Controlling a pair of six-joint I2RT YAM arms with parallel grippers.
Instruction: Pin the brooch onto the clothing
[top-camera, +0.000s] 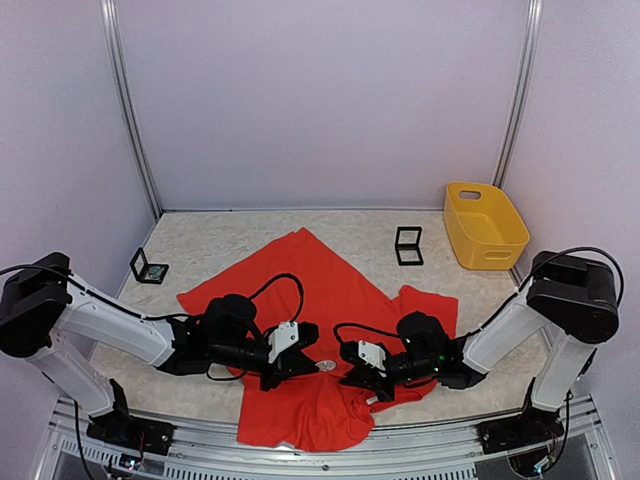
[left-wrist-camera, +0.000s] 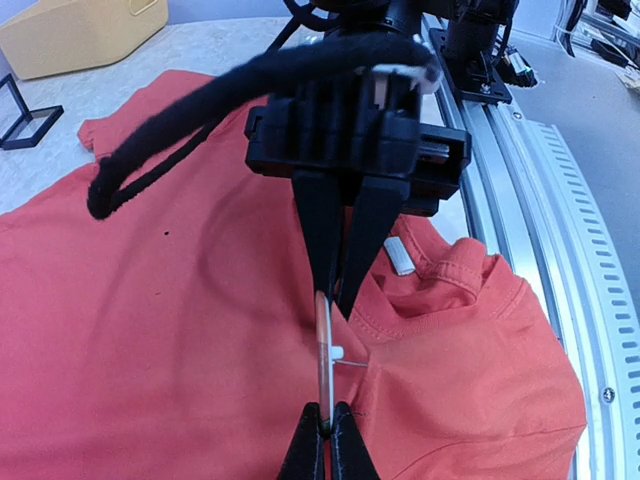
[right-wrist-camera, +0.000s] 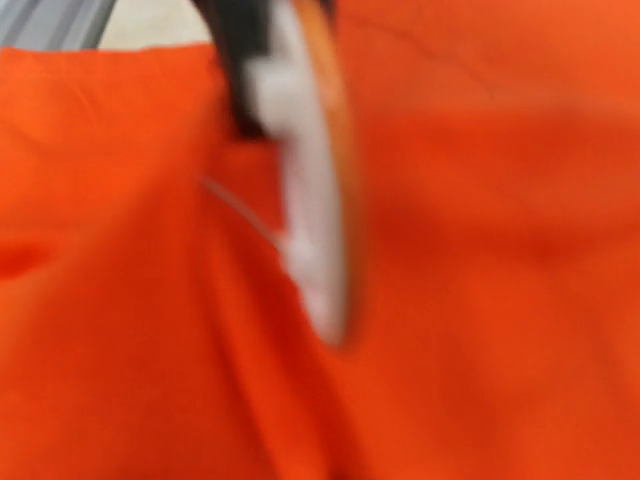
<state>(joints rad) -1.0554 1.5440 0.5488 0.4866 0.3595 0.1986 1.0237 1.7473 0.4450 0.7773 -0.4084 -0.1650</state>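
My left gripper (left-wrist-camera: 328, 420) is clamped on the brooch (left-wrist-camera: 322, 350), right gripper (left-wrist-camera: 335, 298) closing on the shirt nearby, so I'd ease the pin (left-wrist-camera: 352, 363) slowly through just one T-shirt (left-wrist-camera: 150, 300) layer.

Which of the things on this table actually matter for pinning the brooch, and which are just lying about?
For the job: red short-sleeved soft-fabric T-shirt; round flat brooch with a wire pin, pinched edge-on by the left gripper.
Lying about: yellow plastic bin; small black open frame behind the shirt; second black frame left of the shirt.
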